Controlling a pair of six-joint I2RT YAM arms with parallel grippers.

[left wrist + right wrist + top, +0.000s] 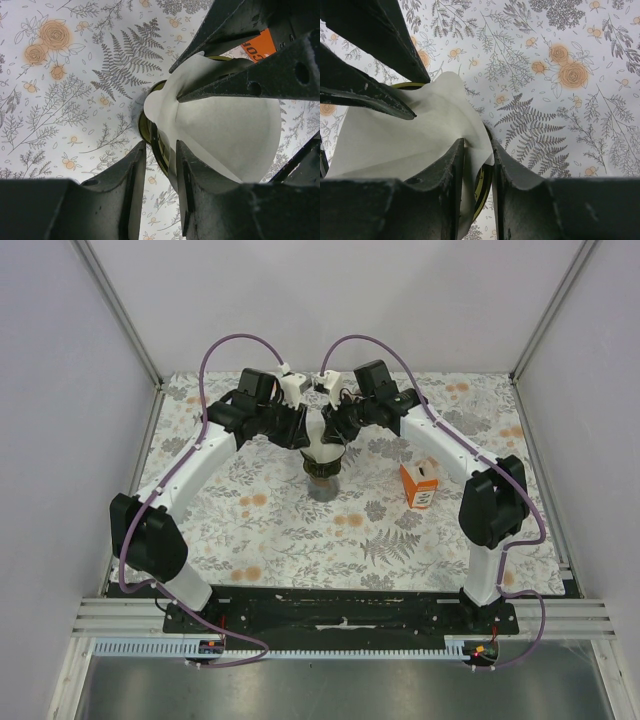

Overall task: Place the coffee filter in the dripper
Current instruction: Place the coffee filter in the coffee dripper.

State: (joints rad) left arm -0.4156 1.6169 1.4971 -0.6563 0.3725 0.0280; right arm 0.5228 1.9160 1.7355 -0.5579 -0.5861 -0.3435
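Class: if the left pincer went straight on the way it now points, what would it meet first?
The coffee filter: its edge sits right at the left pincer tips. The dripper rim lies just behind, though depth is unclear.

dripper: almost wholly buried under the paper; only slivers of dark rim show past it.
filter: the left edge is covered by the left fingers and the right edge by the right fingers; the cone's tip is out of sight.
orange box: the print is too small to read; from the left wrist only a corner shows.
top view: where the fingers meet the paper is too small and crowded to tell.
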